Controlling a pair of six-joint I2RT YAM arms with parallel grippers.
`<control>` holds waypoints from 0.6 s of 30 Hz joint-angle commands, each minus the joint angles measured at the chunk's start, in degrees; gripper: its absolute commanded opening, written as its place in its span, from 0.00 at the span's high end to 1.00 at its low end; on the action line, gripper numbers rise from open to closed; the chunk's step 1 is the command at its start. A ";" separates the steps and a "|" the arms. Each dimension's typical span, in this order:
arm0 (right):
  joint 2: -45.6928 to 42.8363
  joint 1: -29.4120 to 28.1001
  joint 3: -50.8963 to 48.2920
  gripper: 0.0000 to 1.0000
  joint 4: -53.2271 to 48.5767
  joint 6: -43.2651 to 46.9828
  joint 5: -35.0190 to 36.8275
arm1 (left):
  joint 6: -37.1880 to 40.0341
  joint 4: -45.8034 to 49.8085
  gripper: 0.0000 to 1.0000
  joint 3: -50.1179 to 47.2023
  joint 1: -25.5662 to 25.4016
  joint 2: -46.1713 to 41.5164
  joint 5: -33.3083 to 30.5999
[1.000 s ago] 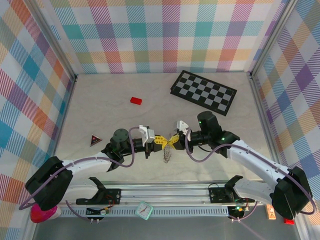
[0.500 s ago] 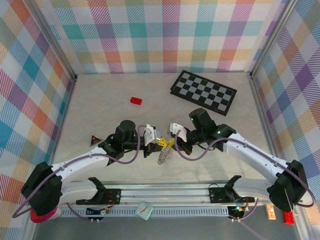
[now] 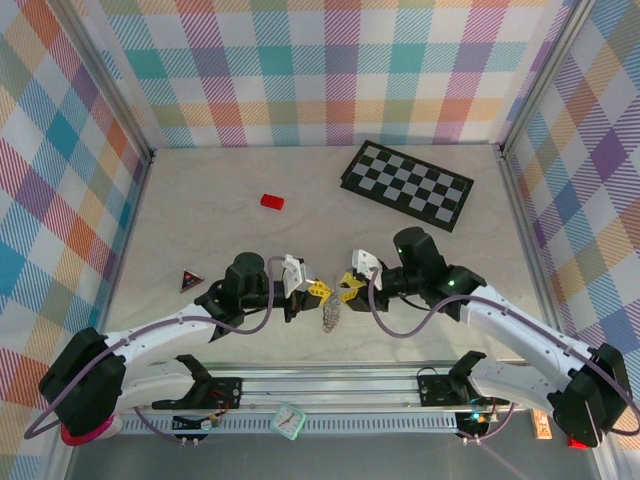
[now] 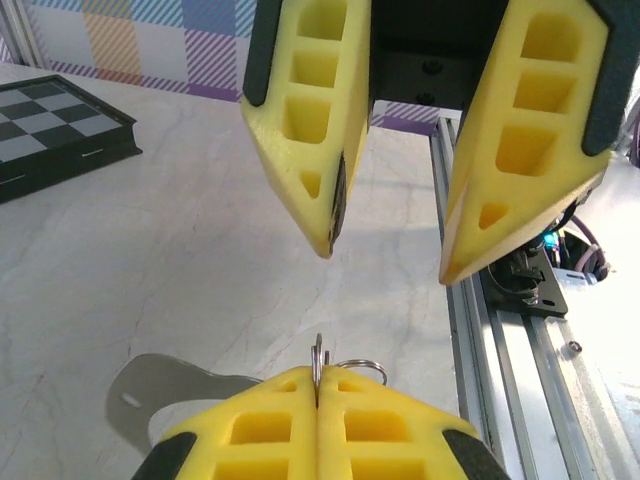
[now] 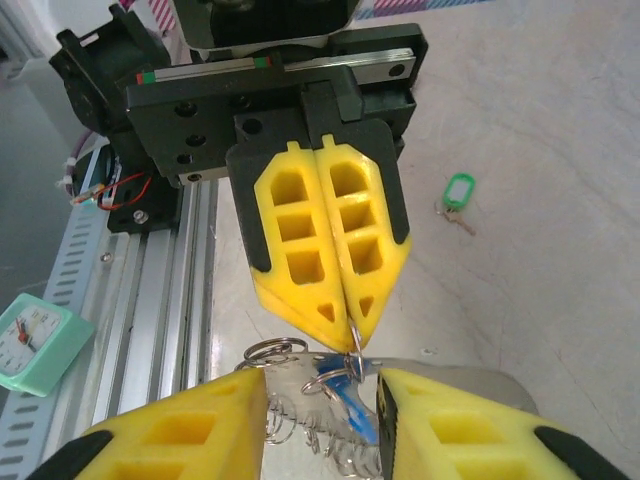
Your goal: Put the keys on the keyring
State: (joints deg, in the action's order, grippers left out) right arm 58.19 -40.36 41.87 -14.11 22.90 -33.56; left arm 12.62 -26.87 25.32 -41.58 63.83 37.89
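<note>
My left gripper [image 3: 317, 290] is shut on a thin metal ring [image 4: 318, 357] of the keyring [image 3: 328, 318], which hangs below it as a floppy silvery bunch of loops [image 5: 290, 425]. A blue key [image 5: 352, 402] dangles from that ring. In the right wrist view the left gripper [image 5: 353, 337] points down at me, pinching the ring. My right gripper [image 5: 318, 392] is open, its fingers either side of the blue key without gripping it; it faces the left one [image 4: 390, 262] [image 3: 350, 286]. The mint green key [image 5: 458, 191] lies on the table further off.
A checkerboard [image 3: 407, 184] lies at the back right and a red block [image 3: 272, 201] at the back left. A small dark triangle [image 3: 190, 281] sits left of the left arm. The rail and a mint clock [image 3: 288, 421] are at the near edge.
My right gripper has opened and drawn back a little to the right, letting go. The left gripper stays shut on the ring, and the bunch still hangs from it.
</note>
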 commanded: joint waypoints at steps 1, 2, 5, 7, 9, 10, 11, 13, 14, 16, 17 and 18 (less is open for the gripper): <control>-3.22 0.62 -2.63 0.67 6.41 -3.47 -2.21 | -2.99 -9.17 1.00 -1.14 0.01 -1.03 0.82; -3.80 0.66 -3.14 0.67 7.04 -3.94 -2.00 | -3.41 -10.46 1.00 -1.53 0.08 -0.94 1.11; -3.90 0.63 -4.12 0.72 8.67 -5.32 0.11 | -4.98 -15.19 1.00 -2.92 0.01 -0.48 1.88; -3.53 0.64 -4.62 0.76 10.43 -6.66 1.44 | -5.75 -17.77 1.00 -3.63 0.07 -0.14 2.21; -2.78 0.65 -4.55 0.79 11.40 -7.28 1.48 | -6.56 -19.78 1.00 -4.11 0.02 0.27 2.45; -2.28 0.69 -4.43 0.80 11.90 -7.59 1.30 | -6.89 -20.58 1.00 -4.31 0.02 0.54 2.54; -1.84 0.64 -4.38 0.80 12.24 -7.82 0.78 | -7.17 -21.17 1.00 -4.40 0.01 0.84 2.65; -1.01 0.63 -4.21 0.79 12.95 -8.21 -0.31 | -7.59 -22.00 1.00 -4.47 0.01 1.27 2.72; -0.61 0.65 -4.10 0.78 13.17 -8.43 -0.93 | -7.78 -22.44 1.00 -4.49 0.01 1.52 2.73; 0.02 0.63 -4.07 0.78 13.86 -8.95 -1.61 | -7.95 -22.98 1.00 -4.49 0.02 1.81 2.72; 0.34 0.66 -4.15 0.78 14.14 -9.17 -1.83 | -8.05 -23.28 1.00 -4.49 0.08 1.97 2.72; 0.63 0.61 -4.16 0.78 14.50 -9.40 -1.98 | -8.22 -23.61 1.00 -4.57 0.06 2.18 2.67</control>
State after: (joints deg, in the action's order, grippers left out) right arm 58.13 -40.03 37.95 -2.57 15.18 -32.99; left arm 5.37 -44.42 21.04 -41.58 65.73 38.57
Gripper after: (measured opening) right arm 0.223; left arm 0.045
